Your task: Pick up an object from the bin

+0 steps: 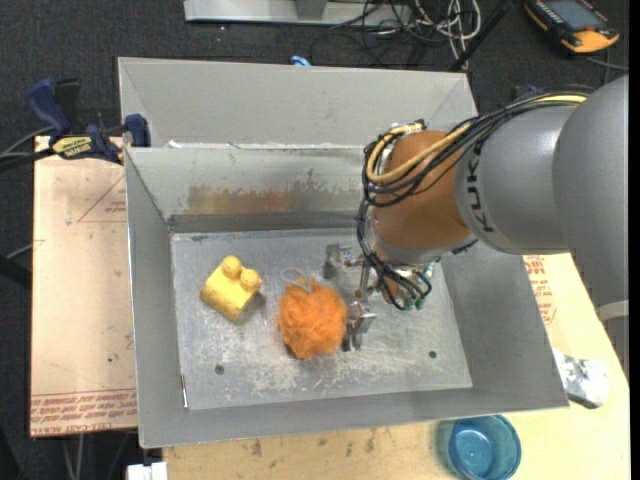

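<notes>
Fingers (pixel 356 326) look spread apart and empty, down at the bin (pixel 150 288) floor, just at 3 o'clock of the orange fuzzy ball (pixel 308 323) near the floor's middle. The lower finger seems to touch its fluff. Yellow 2-stud block (pixel 232 288) sits apart, at 9 o'clock of the ball. My read: approach done, closing and lift still to do, 0 objects out.

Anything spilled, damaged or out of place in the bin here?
Nothing stands out. A yellow toy block lies left on the floor of the bin, an orange fuzzy clump lies mid-floor, and the gripper sits just right of the clump. Both things look whole.
</notes>
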{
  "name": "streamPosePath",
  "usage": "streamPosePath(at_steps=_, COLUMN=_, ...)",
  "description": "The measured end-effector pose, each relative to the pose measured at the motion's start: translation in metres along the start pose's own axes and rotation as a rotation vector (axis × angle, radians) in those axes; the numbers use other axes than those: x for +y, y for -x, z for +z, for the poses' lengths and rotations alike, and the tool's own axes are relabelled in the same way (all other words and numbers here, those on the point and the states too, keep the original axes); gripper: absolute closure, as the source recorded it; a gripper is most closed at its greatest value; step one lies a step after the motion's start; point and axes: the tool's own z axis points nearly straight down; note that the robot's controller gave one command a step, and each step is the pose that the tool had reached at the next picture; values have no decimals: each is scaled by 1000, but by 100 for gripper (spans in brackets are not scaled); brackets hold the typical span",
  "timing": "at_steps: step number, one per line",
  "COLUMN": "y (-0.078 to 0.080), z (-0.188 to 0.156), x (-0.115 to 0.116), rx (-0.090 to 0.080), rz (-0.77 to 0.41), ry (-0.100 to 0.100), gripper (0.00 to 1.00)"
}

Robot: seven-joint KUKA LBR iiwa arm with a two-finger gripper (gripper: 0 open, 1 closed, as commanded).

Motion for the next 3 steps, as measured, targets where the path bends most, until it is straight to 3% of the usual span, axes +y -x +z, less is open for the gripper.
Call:
streamPosePath(at_steps=1, y=-2, z=0, x=15, rx=1, rz=-187, ry=-2, gripper=0)
streamPosePath(at_steps=2, y=-23, z=-1, x=122, rx=3, rz=-169, ry=1, gripper=100)
streamPosePath(at_steps=3, y=-23, z=-1, x=122, rx=3, rz=-169, ry=1, gripper=100)
